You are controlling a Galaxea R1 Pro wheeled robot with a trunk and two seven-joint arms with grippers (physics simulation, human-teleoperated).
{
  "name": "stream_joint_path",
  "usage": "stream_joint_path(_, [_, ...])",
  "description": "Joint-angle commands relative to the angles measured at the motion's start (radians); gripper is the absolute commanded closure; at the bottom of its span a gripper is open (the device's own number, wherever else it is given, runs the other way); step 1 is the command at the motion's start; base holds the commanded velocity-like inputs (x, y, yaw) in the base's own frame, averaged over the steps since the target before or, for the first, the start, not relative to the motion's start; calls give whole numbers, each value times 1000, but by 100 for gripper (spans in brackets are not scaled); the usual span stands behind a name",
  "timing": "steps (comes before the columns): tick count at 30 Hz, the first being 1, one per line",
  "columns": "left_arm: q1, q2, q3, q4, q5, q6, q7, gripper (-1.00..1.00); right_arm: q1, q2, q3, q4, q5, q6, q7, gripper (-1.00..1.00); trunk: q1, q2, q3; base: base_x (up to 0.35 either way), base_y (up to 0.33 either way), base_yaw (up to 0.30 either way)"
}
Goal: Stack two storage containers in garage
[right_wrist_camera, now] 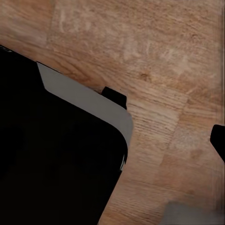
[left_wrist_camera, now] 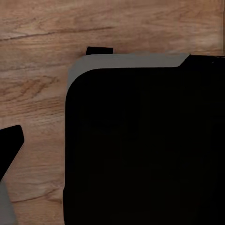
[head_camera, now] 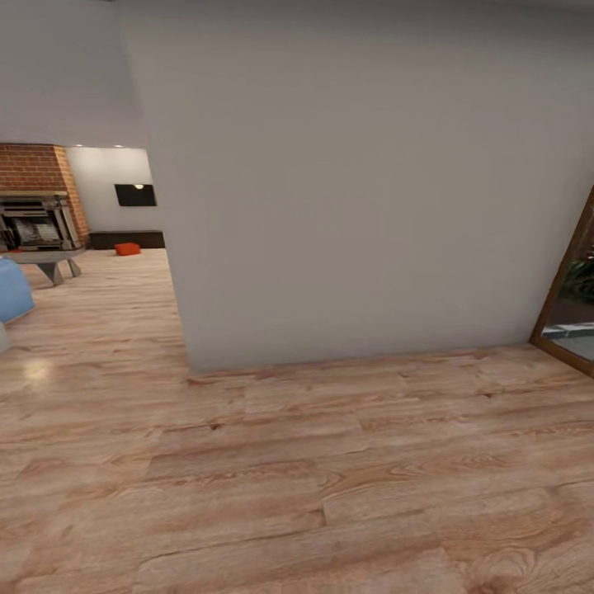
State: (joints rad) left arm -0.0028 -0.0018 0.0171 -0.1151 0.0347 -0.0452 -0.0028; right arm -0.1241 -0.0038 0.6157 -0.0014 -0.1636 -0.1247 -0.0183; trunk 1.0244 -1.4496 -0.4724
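So the robot's parked in a hallway facing a big blank white wall (head_camera: 363, 190), and the living room opens up past that wall's left edge. Way back there, on the wood plank floor (head_camera: 272, 462) right in front of the long low dark cabinet (head_camera: 124, 239), sits 1 small red-orange blob (head_camera: 127, 248); it's almost certainly 1 of the 2 storage containers, too tiny to read its long axis. The other one can't be picked out. Brick chimney (head_camera: 33, 169) and fireplace (head_camera: 33, 221) are just left of it.

So the thing lies ahead and well off to the left, far from both arms, and the left arm is probably the nearer side. The base likely has to swing left around the wall corner first.

Both wrist views look down at planks and the robot's own dark body (left_wrist_camera: 140, 145), so the arms seem tucked low. Fingers open or closed? Can't tell for either gripper.
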Motion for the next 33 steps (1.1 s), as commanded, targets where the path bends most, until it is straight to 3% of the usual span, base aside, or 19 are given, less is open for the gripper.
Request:
stream_joint_path(1, [0,0,1,0,4,-2,0,-100,0,-1,9,0,-10,-3,-2,-100,1,0,-1,322,0,192])
stream_joint_path(33, [0,0,1,0,4,-2,0,-100,0,2,10,0,-2,-3,-2,-100,1,0,-4,322,0,264])
